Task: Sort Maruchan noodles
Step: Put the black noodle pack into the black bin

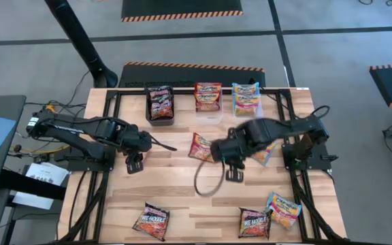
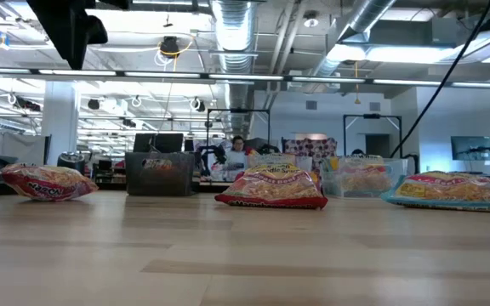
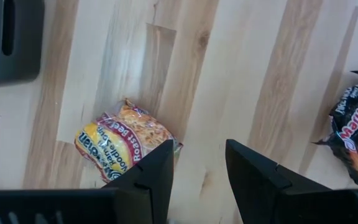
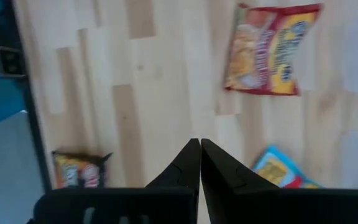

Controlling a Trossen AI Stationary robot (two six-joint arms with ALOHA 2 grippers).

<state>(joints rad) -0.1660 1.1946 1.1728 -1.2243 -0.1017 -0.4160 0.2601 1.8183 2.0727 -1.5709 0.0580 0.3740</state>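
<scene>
Several Maruchan packets lie flat on the wooden table. A red-orange one (image 1: 201, 146) is mid-table, and a light blue-yellow one (image 1: 265, 154) lies partly under the right arm. Near the front edge are two dark packets (image 1: 152, 221) (image 1: 254, 223) and a blue-yellow one (image 1: 283, 209). My left gripper (image 1: 135, 163) (image 3: 197, 171) hovers open above the table, left of the red-orange packet (image 3: 123, 146). My right gripper (image 1: 233, 173) (image 4: 199, 158) hovers shut over bare wood; the red-orange packet (image 4: 272, 50) lies farther off.
Along the far edge stand a black bin (image 1: 160, 103) holding dark packets and two clear bins (image 1: 208, 100) (image 1: 246, 100) holding red and blue-yellow packets. A cable loop (image 1: 209, 182) hangs below the right arm. Bare wood lies between the two grippers and toward the near edge.
</scene>
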